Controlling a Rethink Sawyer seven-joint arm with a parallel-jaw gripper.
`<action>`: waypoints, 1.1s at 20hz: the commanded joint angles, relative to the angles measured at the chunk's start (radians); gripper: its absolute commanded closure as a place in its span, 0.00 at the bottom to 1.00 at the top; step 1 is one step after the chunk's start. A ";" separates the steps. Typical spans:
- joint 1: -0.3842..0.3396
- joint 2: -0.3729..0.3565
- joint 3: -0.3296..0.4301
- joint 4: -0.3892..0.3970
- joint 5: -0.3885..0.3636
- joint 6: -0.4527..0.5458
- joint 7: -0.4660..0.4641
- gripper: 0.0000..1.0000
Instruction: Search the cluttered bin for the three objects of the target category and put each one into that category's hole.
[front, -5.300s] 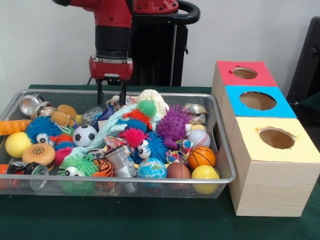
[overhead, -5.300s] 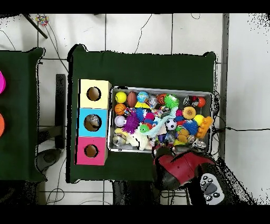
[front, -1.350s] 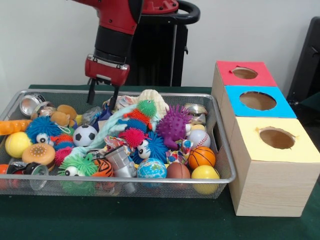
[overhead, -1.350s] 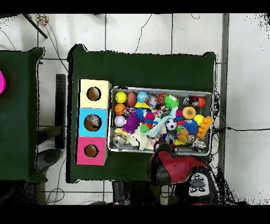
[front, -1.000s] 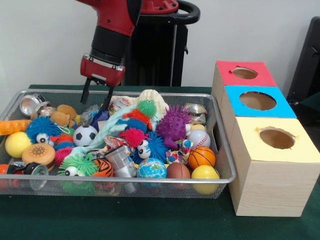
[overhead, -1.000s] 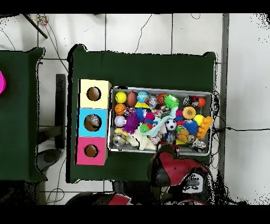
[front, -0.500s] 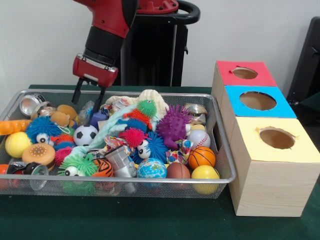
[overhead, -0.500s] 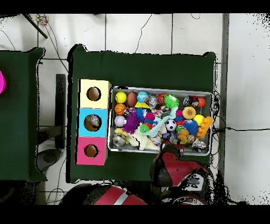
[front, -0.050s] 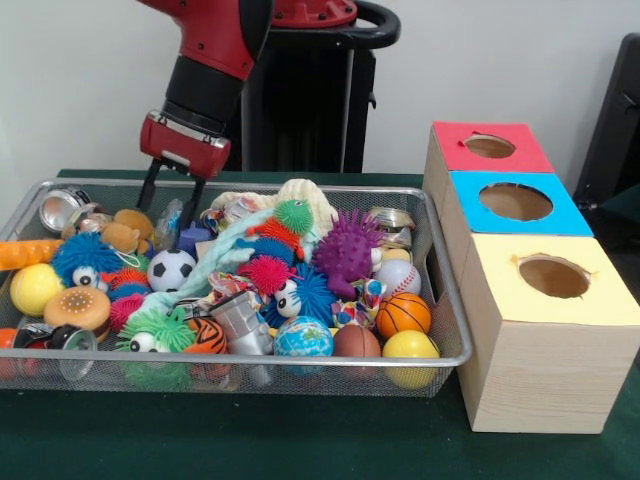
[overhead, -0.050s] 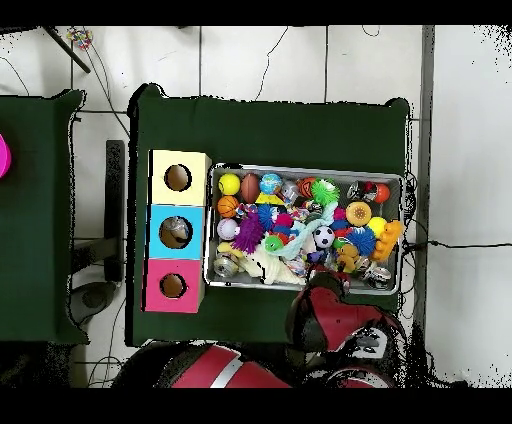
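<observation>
now the gripper (front, -0.050s: 169, 196), fingers spread and empty, has slid from the mesh bin's (front, -0.050s: 300, 362) middle toward ten o'clock, hovering over the clutter by the soccer ball (front, -0.050s: 170, 270), so the search goes on, something already in the blue-topped box.

A wire mesh bin (front, -0.050s: 445, 300) sits on the green worktop, heaped with small toys: a soccer ball (front, -0.050s: 170, 269), a basketball (front, -0.050s: 403, 313), a brown football (front, -0.050s: 357, 341), a globe ball (front, -0.050s: 303, 337) and a purple spiky ball (front, -0.050s: 346, 250). Just beside it stands a wooden box (front, -0.050s: 545, 375) with three round holes, topped red (front, -0.050s: 489, 146), blue (front, -0.050s: 516, 201) and yellow (front, -0.050s: 553, 276).
</observation>
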 joint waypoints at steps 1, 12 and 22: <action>0.000 0.061 0.071 -0.118 0.056 -0.070 0.073 0.00; -0.240 -0.202 0.428 0.015 -0.173 0.263 0.024 1.00; -0.455 -0.531 0.735 0.196 -0.079 0.603 -0.161 1.00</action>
